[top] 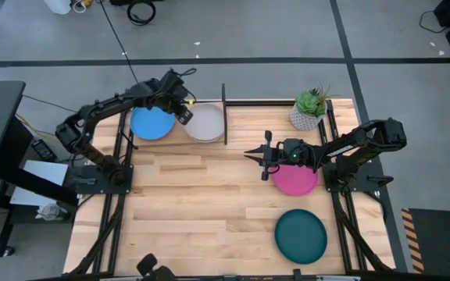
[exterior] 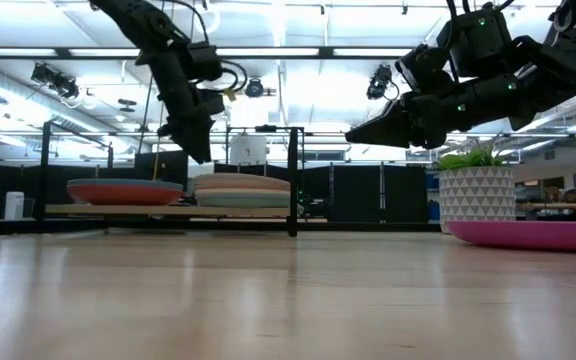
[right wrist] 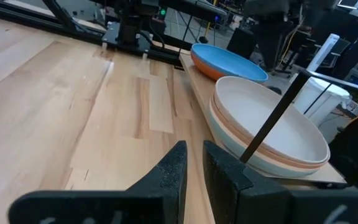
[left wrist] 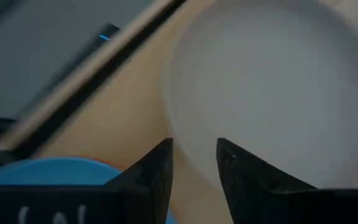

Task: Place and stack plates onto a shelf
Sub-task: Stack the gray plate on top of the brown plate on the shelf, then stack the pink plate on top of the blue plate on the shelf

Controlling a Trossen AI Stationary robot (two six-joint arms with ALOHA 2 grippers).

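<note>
The shelf (top: 226, 117) stands at the far edge of the wooden table (top: 201, 203), left of centre, with its black upright divider (exterior: 295, 180) at its right end. Two stacks sit on its plank: on the left a blue plate (top: 151, 123) lies on top of an orange one (exterior: 123, 191), and just to its right a grey-white plate (top: 205, 124) tops a pile whose next plate down is pale peach (right wrist: 263, 163). The left gripper (top: 184, 114) hangs above the shelf between the two stacks, clear of both, its fingers (left wrist: 157, 171) held at a narrow gap with nothing between them. The right gripper (top: 250, 154) hovers in the air over the middle of the table, pointing left toward the shelf, its fingers (right wrist: 178, 169) nearly together and empty. Beneath the right arm, on the right side of the table, lies a magenta plate (top: 294, 179). A dark teal plate (top: 301, 236) lies nearer, well apart from the shelf. A potted plant (top: 310, 108) stands at the far right corner.
</note>
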